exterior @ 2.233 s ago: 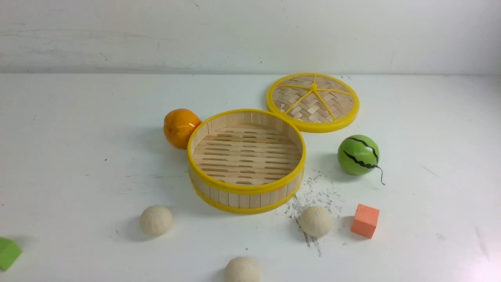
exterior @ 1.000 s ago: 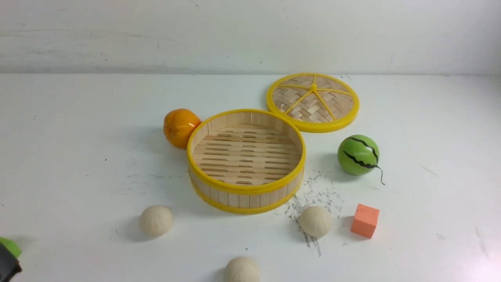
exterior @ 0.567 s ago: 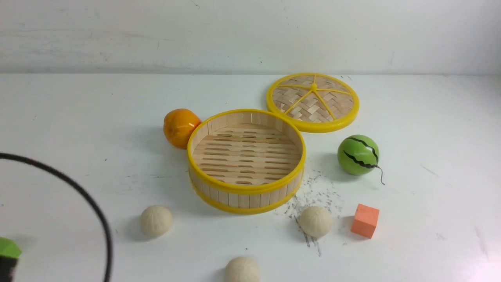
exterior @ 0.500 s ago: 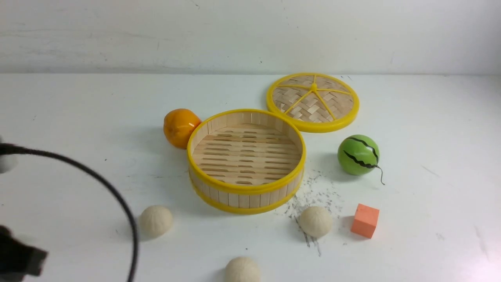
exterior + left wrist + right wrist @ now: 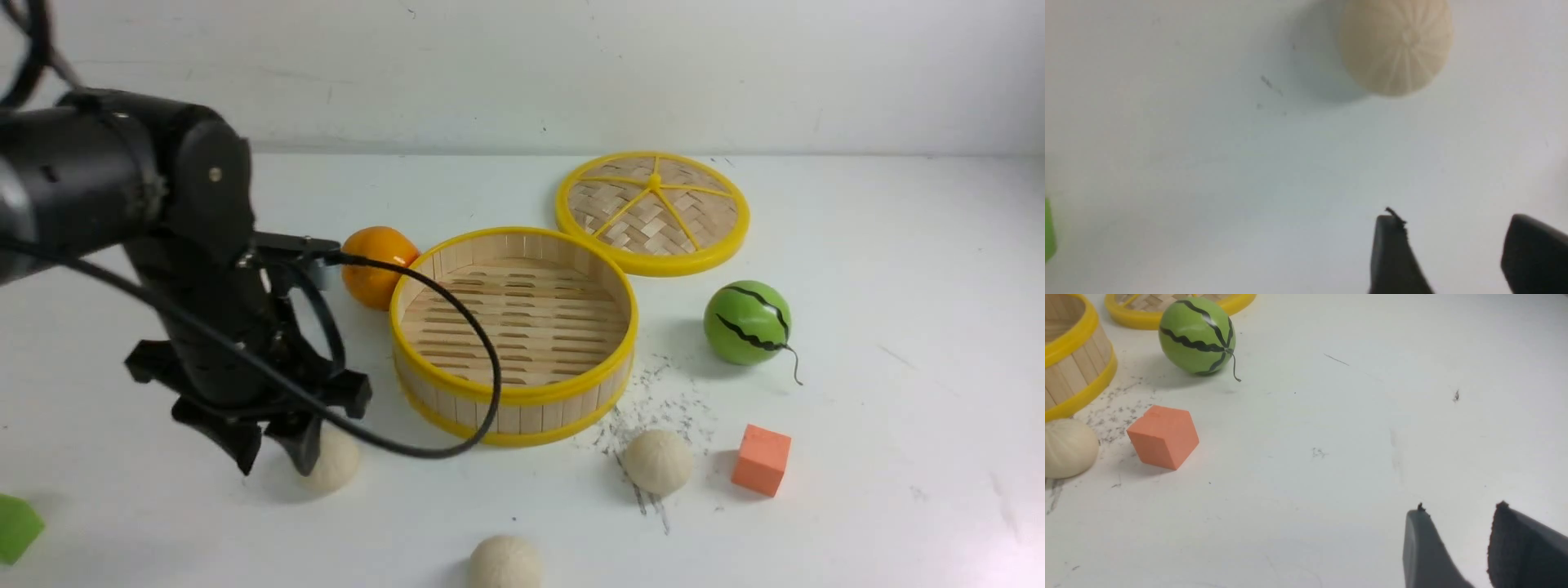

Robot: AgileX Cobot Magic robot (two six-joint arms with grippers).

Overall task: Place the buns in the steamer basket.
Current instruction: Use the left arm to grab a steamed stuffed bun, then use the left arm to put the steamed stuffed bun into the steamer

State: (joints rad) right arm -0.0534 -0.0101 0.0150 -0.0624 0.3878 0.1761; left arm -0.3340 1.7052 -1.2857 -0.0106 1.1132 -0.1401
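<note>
Three cream-white buns lie on the white table in front of the steamer basket, which holds nothing: one at the left, one at the right, one at the near edge. My left gripper is open and empty, pointing down, just left of the left bun and partly covering it. In the left wrist view that bun lies ahead of the open left gripper, apart from it. My right gripper is open and empty over bare table, far from the right bun.
A woven lid lies behind the basket. An orange touches the basket's left side. A green melon ball and an orange cube sit to the right. A green block is at the near left.
My left arm has swung in from the left and its gripper now hangs beside the left bun. The buns, basket and other things have not moved.
</note>
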